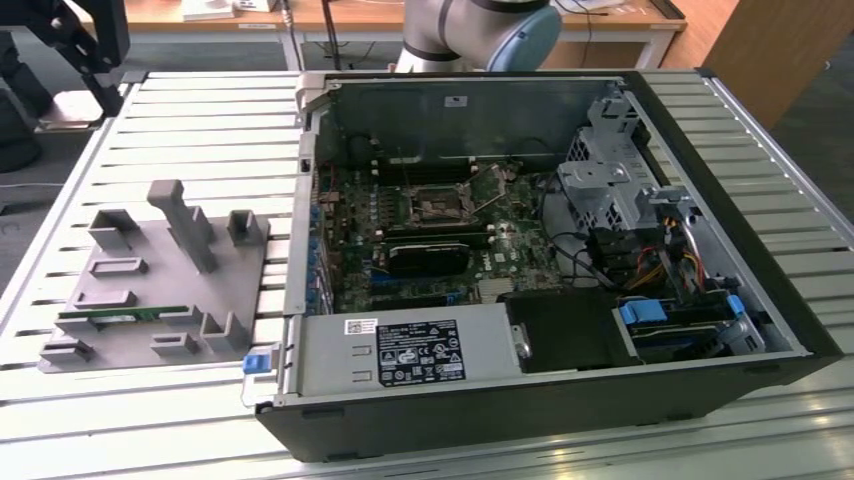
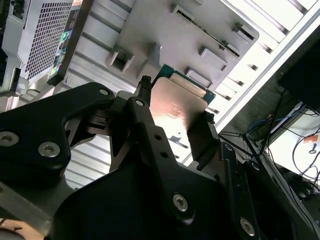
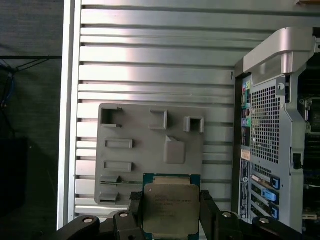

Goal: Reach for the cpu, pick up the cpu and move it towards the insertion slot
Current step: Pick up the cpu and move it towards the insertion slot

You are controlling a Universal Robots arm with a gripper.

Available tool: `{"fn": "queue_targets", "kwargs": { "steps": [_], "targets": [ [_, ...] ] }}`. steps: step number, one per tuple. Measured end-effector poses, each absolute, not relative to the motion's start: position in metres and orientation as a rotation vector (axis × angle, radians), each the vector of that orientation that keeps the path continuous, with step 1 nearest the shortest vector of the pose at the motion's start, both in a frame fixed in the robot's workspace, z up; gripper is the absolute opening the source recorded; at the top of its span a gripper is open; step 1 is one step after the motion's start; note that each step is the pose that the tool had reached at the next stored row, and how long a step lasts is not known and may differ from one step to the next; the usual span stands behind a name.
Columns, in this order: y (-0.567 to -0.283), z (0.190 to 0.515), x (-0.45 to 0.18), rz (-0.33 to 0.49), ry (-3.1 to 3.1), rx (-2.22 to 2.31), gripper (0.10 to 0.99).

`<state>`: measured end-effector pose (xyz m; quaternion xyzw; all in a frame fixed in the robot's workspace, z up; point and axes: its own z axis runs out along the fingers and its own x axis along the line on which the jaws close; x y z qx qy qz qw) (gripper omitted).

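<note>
Where the exterior view looks down on the slatted counter (image 1: 200, 130), an open computer case (image 1: 534, 430) lies on its side. The socket (image 1: 437, 203), a dark square in a silvery frame, sits inside it. On the exterior view's left, just beside the case, rests a grey tray (image 1: 160, 290) with a green memory stick (image 1: 114, 317) in one recess. The arm (image 1: 481, 35) shows beyond the case.

In the second wrist view the tool (image 2: 176, 100) is clamped on the chip (image 2: 177, 107). Its black fingers (image 2: 145, 115) press two opposite edges of the silvery plate. The tray (image 2: 165, 30) shows beyond the chip, apart from it.

In the first wrist view the chip (image 3: 171, 205) sits level between the fingers, over the edge of the tray (image 3: 145, 130). The case (image 3: 265, 125) is well apart from it.
</note>
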<state>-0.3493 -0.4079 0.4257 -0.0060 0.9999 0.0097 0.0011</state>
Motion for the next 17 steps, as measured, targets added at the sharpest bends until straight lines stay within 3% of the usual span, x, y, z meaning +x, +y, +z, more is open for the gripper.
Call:
{"fn": "queue_targets", "kwargs": {
  "steps": [17],
  "targets": [
    [-0.408, 0.426, -0.325, 0.030, 3.139, -0.019, 0.541]
  ]
}}
